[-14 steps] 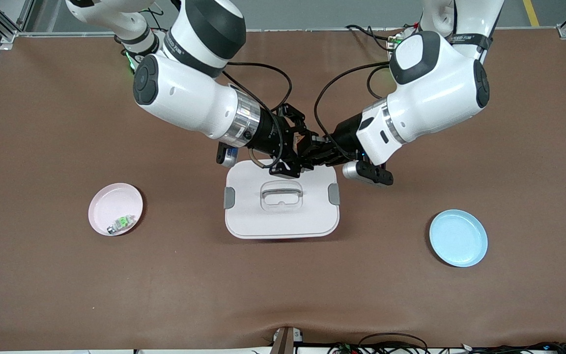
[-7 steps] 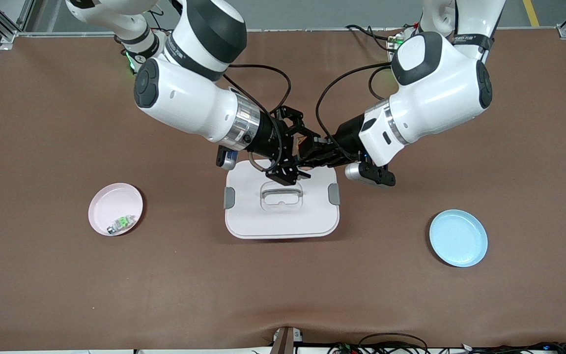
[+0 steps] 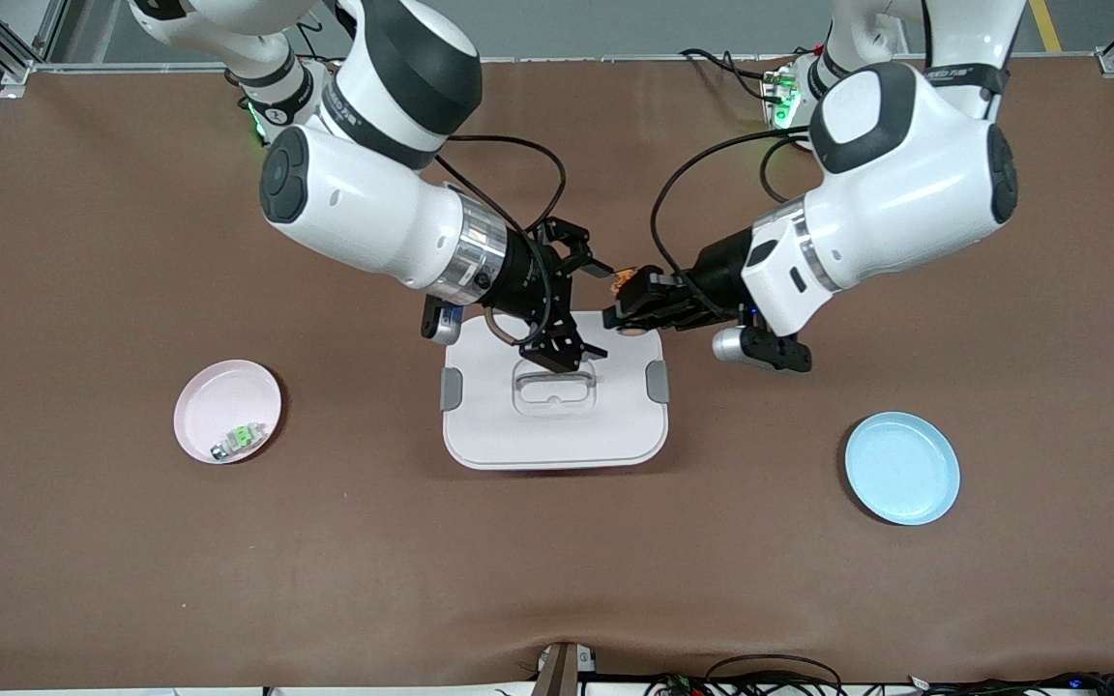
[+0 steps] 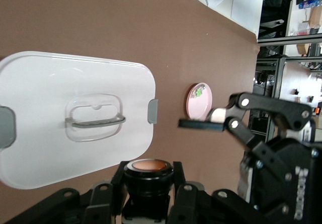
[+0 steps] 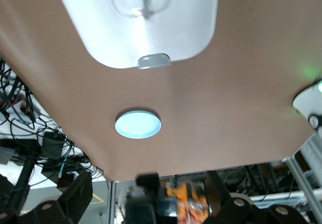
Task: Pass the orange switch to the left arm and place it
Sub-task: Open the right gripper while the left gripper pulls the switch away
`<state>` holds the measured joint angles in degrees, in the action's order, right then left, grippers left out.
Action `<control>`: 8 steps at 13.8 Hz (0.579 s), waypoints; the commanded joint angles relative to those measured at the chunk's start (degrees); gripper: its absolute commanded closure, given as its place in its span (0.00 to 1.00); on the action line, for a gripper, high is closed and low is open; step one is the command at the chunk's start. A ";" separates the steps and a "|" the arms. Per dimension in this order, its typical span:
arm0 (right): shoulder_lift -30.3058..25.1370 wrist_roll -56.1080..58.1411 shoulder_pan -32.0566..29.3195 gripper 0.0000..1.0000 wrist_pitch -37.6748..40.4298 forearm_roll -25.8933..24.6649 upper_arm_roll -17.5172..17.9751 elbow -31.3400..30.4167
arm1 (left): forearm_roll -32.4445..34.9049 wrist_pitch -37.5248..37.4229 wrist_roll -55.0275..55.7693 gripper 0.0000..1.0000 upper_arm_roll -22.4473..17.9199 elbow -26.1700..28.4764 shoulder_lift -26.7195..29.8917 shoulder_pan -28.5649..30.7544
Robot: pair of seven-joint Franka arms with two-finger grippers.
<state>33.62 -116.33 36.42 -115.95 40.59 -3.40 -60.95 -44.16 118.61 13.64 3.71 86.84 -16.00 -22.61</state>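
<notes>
Matt brown cloth-like cover on bench (image 3: 131,580), glossy white plastic arm shells (image 3: 364,208) with brushed metal wrist rings, smooth white plastic box (image 3: 557,425) with grey handle, grey latches, matt pink plate (image 3: 209,406), blue plate (image 3: 902,469).

White arms (image 3: 364,208), black joints, black looping cables (image 3: 518,145).

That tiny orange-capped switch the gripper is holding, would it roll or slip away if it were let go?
Probably. The orange switch, pinched in the left gripper above the box, has a round cap, so it might roll. It looks tiny and hard, likely light, and its smooth cap could slip from the fingers.
</notes>
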 commanded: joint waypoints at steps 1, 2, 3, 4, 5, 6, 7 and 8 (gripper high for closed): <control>0.04 13.87 -3.10 0.00 5.28 -0.42 -0.02 1.62 | 1.88 -4.77 1.82 1.00 -0.11 0.44 2.82 2.12; -0.31 20.98 -3.89 0.00 7.91 -0.85 -0.02 1.62 | 1.97 -5.14 3.23 1.00 -0.28 0.44 2.99 2.91; -1.01 28.62 -4.51 0.00 10.63 -3.12 0.24 1.62 | 3.62 -5.57 4.81 1.00 -0.37 0.53 3.08 3.53; -2.41 35.48 -4.60 0.00 13.27 -6.80 0.33 1.45 | 7.64 -6.01 6.13 1.00 -0.37 0.53 3.35 3.88; -3.20 41.56 -4.60 0.00 15.73 -11.01 0.33 1.36 | 12.73 -6.28 7.97 1.00 -0.37 0.53 3.52 4.15; -3.47 47.80 -4.60 0.00 18.02 -14.71 0.42 1.36 | 16.95 -7.50 10.07 1.00 -0.37 0.53 3.87 4.50; -3.56 54.21 -4.69 0.00 20.65 -16.57 0.33 1.36 | 20.48 -9.08 11.23 1.00 -0.37 0.53 3.96 5.02; -3.82 58.19 -5.21 0.00 23.47 -16.68 0.24 1.36 | 22.77 -10.66 11.50 1.00 -0.37 0.53 4.05 5.64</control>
<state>30.79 -66.41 31.86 -96.18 26.50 -3.64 -59.30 -25.88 110.78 23.34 3.39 86.87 -13.39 -17.79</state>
